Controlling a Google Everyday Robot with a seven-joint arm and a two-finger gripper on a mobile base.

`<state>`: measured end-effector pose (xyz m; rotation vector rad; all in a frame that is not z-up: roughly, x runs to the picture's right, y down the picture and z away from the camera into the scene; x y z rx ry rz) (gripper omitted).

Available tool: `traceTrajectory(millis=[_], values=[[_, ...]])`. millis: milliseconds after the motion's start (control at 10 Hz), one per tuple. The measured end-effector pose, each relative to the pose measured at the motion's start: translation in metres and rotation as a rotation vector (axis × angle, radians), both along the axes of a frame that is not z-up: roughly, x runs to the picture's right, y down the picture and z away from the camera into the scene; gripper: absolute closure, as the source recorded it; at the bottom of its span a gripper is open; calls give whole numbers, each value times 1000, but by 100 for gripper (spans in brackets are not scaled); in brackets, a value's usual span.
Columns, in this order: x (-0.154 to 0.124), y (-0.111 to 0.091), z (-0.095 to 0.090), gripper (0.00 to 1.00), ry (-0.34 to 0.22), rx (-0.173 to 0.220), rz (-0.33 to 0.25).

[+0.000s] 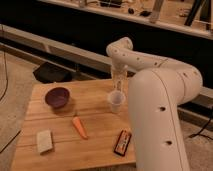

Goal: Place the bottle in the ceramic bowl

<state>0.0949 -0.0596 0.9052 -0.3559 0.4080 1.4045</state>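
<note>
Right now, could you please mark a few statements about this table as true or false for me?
1. The bowl is empty. True.
2. The bottle lies in the bowl. False: it stands upright near the table's back edge, behind the cup.
3. The gripper hovers over the bowl. False: it is shut on the bottle, behind the cup.
4. The carrot lies on the table. True.
5. The cup is tipped over. False: it stands upright.
</note>
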Motion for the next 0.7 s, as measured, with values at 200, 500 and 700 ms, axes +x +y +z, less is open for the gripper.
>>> traceTrajectory(millis=[200, 500, 700], values=[[0, 0, -1, 100, 2, 1, 3], [-3, -7, -8, 100, 7, 23, -5], [-16, -20, -20, 100, -9, 57, -16]])
